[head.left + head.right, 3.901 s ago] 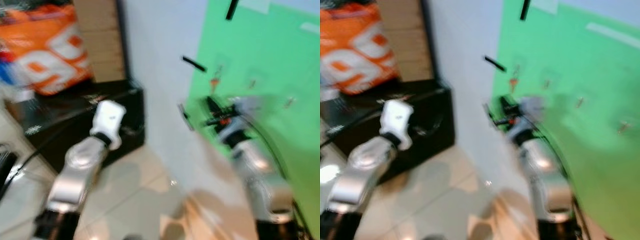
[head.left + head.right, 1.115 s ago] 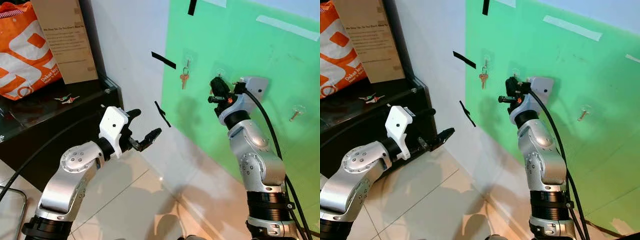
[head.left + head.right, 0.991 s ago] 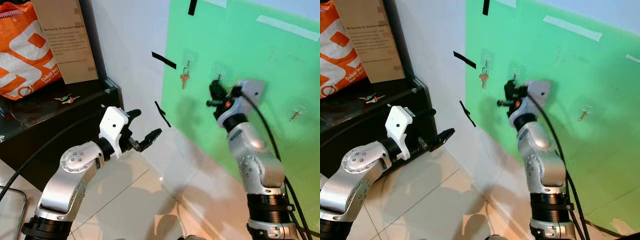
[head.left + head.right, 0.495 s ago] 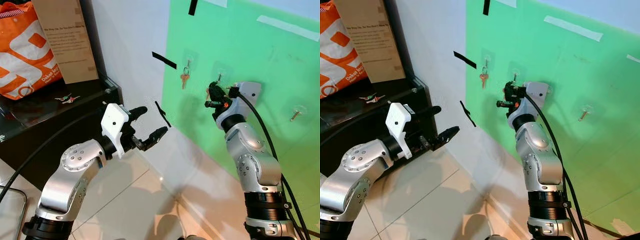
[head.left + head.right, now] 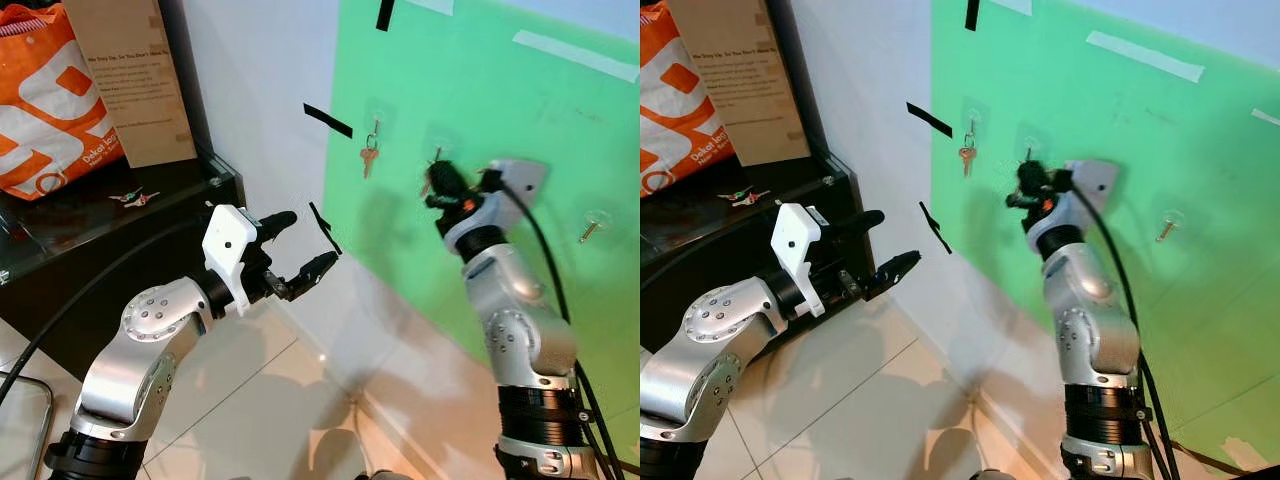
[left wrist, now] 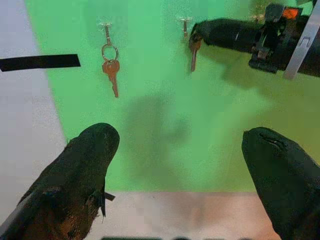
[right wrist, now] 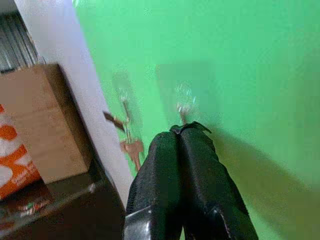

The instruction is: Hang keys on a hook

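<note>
On the green wall panel (image 5: 480,110) a copper key (image 5: 368,157) hangs from the left clear hook (image 6: 106,28). My right gripper (image 5: 441,180) is raised against the panel, shut on a second key (image 6: 193,50) that dangles from its fingertips. That key's head is just beside the second hook (image 6: 184,22); whether it touches the hook I cannot tell. In the right wrist view the shut fingers (image 7: 187,165) point at this hook (image 7: 182,107). My left gripper (image 5: 312,238) is held out lower left, away from the wall, open and holding nothing.
A third hook (image 5: 592,222) sits farther right on the panel. Black tape strips (image 5: 328,121) mark the white wall. At left a black cabinet (image 5: 100,240) carries an orange bag (image 5: 45,105), a cardboard box (image 5: 130,80) and small keys (image 5: 130,197). Tiled floor below.
My right gripper has shifted a little to the right and up along the panel with the key, nearer the second hook. The left arm has hardly moved.
</note>
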